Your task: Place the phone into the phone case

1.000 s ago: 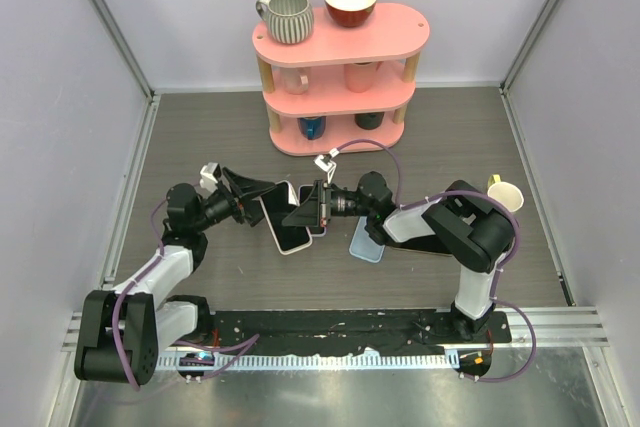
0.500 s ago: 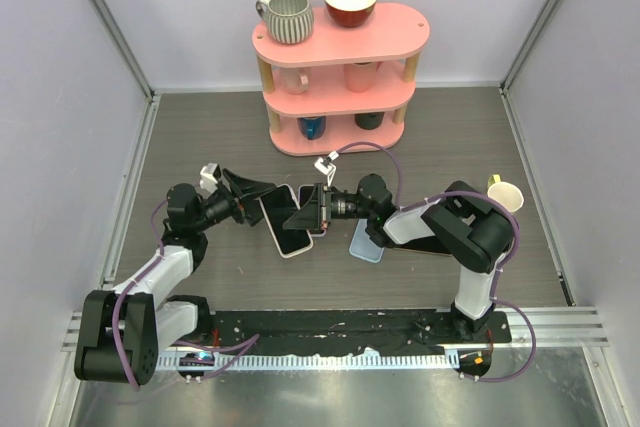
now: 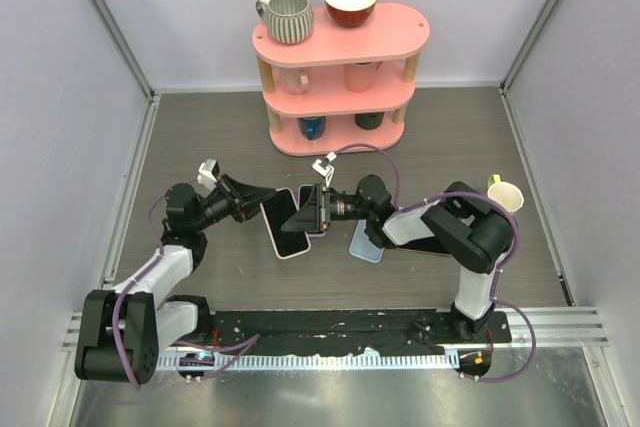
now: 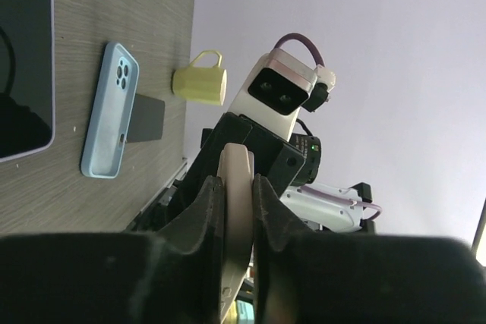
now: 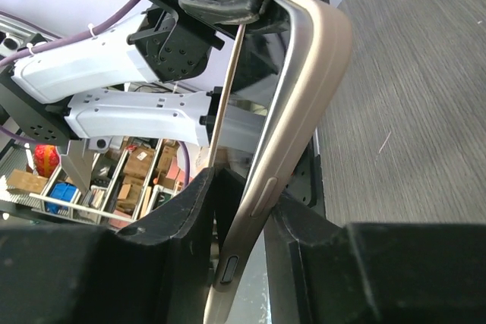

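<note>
A dark-screened phone sits in a pale beige phone case and hangs flat well above the table between both arms. My left gripper is shut on its left end. In the left wrist view the case's thin edge is pinched between the jaws of the left gripper. My right gripper reaches in from the right. In the right wrist view the right gripper stands slightly open around the case's button side, with a gap at one finger. I cannot tell if the phone is fully seated.
A second black phone lies flat under the right gripper. A light blue case lies right of it, with a dark flat item beyond. A yellow cup is at the far right and a pink shelf holding mugs at the back.
My left gripper has closed on the left end of the cased phone. My right gripper's jaws have eased apart. The phone shifted slightly toward the near edge.
</note>
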Robot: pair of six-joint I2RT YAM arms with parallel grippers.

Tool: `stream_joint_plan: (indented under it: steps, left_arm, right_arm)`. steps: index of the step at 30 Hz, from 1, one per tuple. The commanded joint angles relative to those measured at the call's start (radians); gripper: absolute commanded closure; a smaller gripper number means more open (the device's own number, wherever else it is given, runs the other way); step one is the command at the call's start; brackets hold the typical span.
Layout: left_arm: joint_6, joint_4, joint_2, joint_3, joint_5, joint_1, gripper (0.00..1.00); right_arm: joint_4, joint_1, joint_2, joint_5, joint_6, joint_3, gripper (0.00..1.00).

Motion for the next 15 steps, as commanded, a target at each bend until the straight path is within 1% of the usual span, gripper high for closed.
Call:
stream_joint_plan:
  steps: [1, 3, 7, 8, 9, 11, 12, 13, 14, 15]
  left_arm:
    - [0.009, -0.039, 0.012, 0.034, 0.049, -0.003, 0.97]
    - [0.034, -0.037, 0.013, 0.041, 0.056, -0.005, 1.0]
    - [0.046, 0.043, 0.025, 0.044, 0.093, -0.003, 1.0]
    - [0.045, 0.062, 0.03, 0.047, 0.102, -0.003, 0.99]
    - [0.043, 0.079, 0.032, 0.051, 0.109, -0.003, 1.0]
    - [0.042, 0.13, 0.038, 0.057, 0.128, -0.003, 0.99]
    - [0.043, 0.146, 0.039, 0.062, 0.136, -0.003, 0.96]
    - [0.042, 0.151, 0.042, 0.07, 0.142, -0.003, 0.91]
    - [0.043, 0.154, 0.041, 0.074, 0.151, -0.003, 0.73]
    - [0.042, 0.165, 0.041, 0.077, 0.158, -0.005, 0.66]
  right_arm:
    - [0.091, 0.004, -0.03, 0.027, -0.067, 0.056, 0.66]
    - [0.077, 0.004, -0.028, 0.036, -0.067, 0.064, 0.65]
    - [0.073, 0.004, -0.026, 0.039, -0.052, 0.073, 0.65]
    - [0.076, 0.006, -0.027, 0.038, -0.051, 0.071, 0.67]
    - [0.079, 0.004, -0.028, 0.036, -0.051, 0.07, 0.73]
    - [0.085, 0.004, -0.03, 0.039, -0.051, 0.062, 0.82]
    - [0.091, 0.004, -0.034, 0.041, -0.051, 0.061, 0.92]
    - [0.097, 0.004, -0.037, 0.041, -0.051, 0.055, 0.96]
    - [0.1, 0.003, -0.045, 0.042, -0.052, 0.05, 0.99]
    - [0.103, 0.003, -0.051, 0.044, -0.054, 0.048, 0.99]
